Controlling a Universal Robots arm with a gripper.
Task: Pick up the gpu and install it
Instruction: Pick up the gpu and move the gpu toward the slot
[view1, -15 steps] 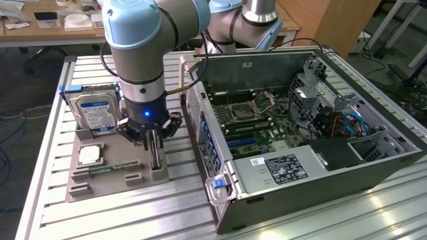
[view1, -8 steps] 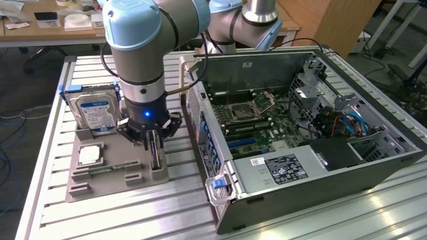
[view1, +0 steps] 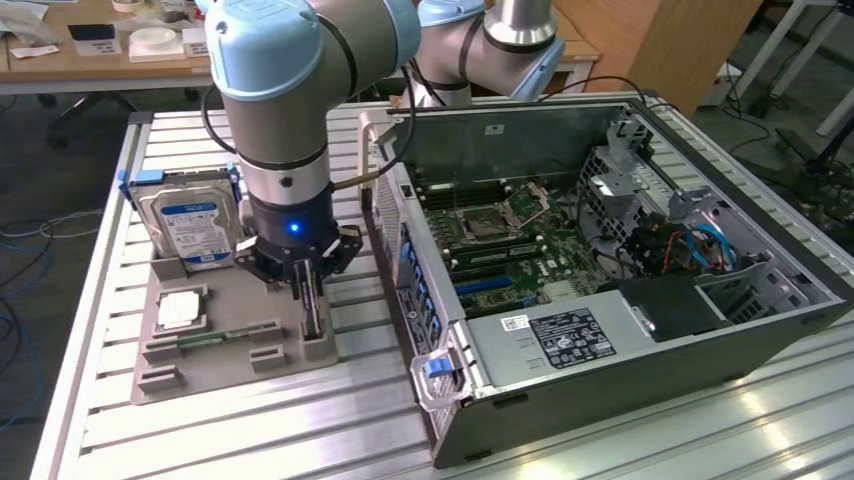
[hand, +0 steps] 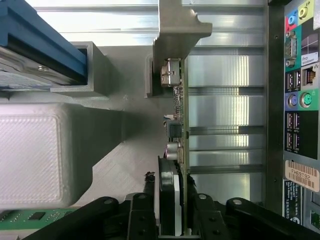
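The gpu (view1: 311, 322) stands on edge in a slot of the grey holder tray (view1: 227, 375), to the exterior view's left of the open computer case (view1: 601, 250). My gripper (view1: 307, 290) is lowered straight over it. In the wrist view the gpu (hand: 181, 125) is a thin card seen edge-on, with its black fan face towards one finger and its metal bracket at the far end. My gripper (hand: 173, 197) straddles the card, one black finger on each side. Narrow gaps show between the fingers (hand: 145, 200) and the card, so the gripper is open around it.
The tray also holds a silver hard drive (view1: 191, 225) standing upright, a processor chip (view1: 180, 310) and a green memory stick (view1: 220, 337). The case lies on its side with the motherboard (view1: 507, 240) exposed. Its rear port panel (hand: 300, 100) runs close beside the card.
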